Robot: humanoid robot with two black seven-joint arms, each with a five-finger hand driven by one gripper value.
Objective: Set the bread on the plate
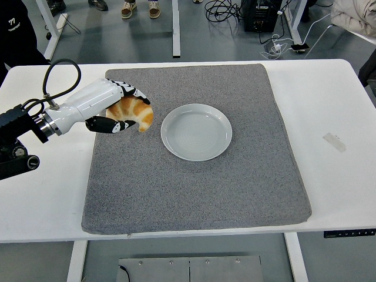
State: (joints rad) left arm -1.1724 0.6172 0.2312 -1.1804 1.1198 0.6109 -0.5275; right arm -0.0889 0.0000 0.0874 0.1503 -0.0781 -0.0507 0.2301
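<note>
A golden croissant-shaped bread [134, 112] is held in my left hand [120, 108], whose fingers curl around it from above and below. The hand carries it in the air over the left part of the grey mat [194, 194], just left of the plate. The white round plate [196, 131] lies on the mat near its middle, with nothing on it. Only a narrow strip of mat separates the bread from the plate's left rim. My right arm does not show.
The grey mat covers most of the white table [335, 106]. A small strip of tape [333, 141] lies on the table at the right. A black cable loop [56, 73] arches over my left forearm. A person's feet [140, 9] and cables show beyond the table's far edge.
</note>
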